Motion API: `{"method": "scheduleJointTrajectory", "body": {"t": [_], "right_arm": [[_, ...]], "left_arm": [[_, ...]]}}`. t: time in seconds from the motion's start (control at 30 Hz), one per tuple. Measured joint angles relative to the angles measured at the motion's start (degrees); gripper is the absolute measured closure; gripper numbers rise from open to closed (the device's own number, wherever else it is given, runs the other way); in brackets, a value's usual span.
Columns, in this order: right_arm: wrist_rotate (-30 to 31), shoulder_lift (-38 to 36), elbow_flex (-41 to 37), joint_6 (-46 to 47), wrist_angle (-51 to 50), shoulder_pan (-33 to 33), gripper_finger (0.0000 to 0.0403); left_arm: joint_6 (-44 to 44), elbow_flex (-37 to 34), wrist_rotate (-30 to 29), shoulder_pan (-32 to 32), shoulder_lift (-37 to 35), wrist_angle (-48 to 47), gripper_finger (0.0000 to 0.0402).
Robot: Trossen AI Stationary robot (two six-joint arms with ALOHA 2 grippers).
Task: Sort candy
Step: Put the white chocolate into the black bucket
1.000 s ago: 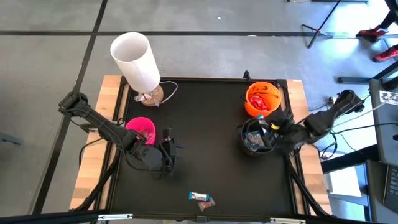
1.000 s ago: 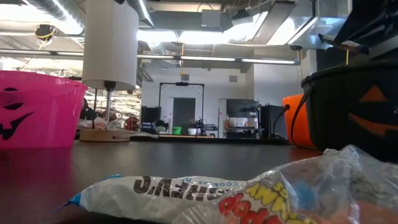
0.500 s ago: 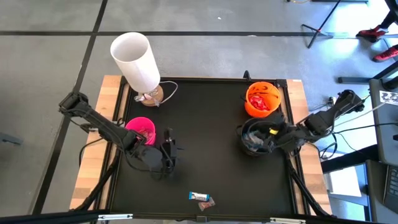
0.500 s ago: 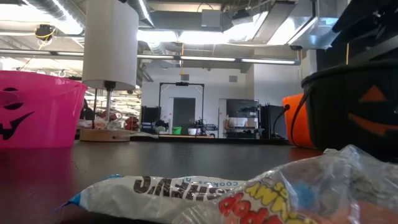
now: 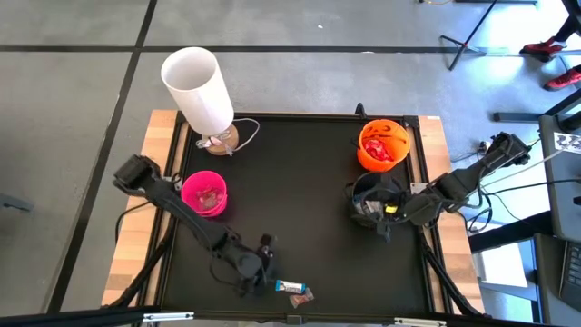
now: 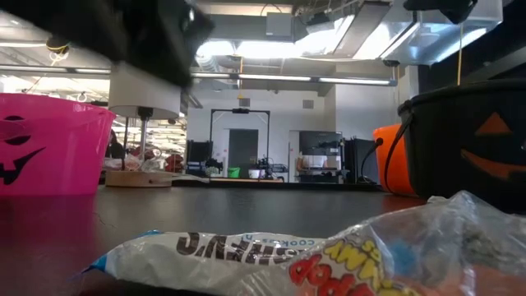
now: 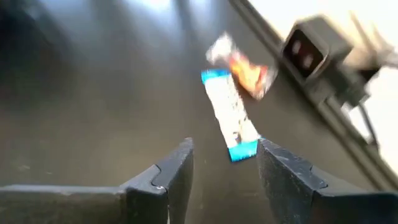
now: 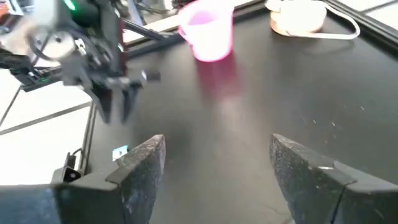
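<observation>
Flanking the candy [image 5: 293, 289]: pink bowl [image 5: 205, 193], apparently unobstructed.

The left gripper [image 5: 266, 272] has swung away from its earlier spot just beside the pink bowl [image 5: 205, 193] and now sits close to the table's near edge, its open fingers [image 7: 177, 171] pointing at the blue-and-white candy [image 7: 229, 116], which lies just ahead of the fingertips. A dark blur, probably this arm, now crosses the top of the low view, where nothing hung before. The pink bowl shows fully from above again. The right gripper [image 5: 379, 221] is still over the black bowl [image 5: 366, 199], and its fingers [image 8: 144, 167] have spread wide, empty.
</observation>
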Motion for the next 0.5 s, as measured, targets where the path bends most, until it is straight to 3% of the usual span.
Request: {"method": "scheduleJointTrajectory", "body": {"t": [0.27,0.5], "right_arm": [[-0.2,0.3,0.0,-1.4,0.8,0.0,0.0118],[-0.1,0.4,0.0,-1.4,0.9,0.0,0.0118]], "left_arm": [[-2.5,2.4,-0.3,0.5,6.2,0.7,0.0183],[0.8,3.5,4.2,1.2,10.5,1.0,0.0135]]}}
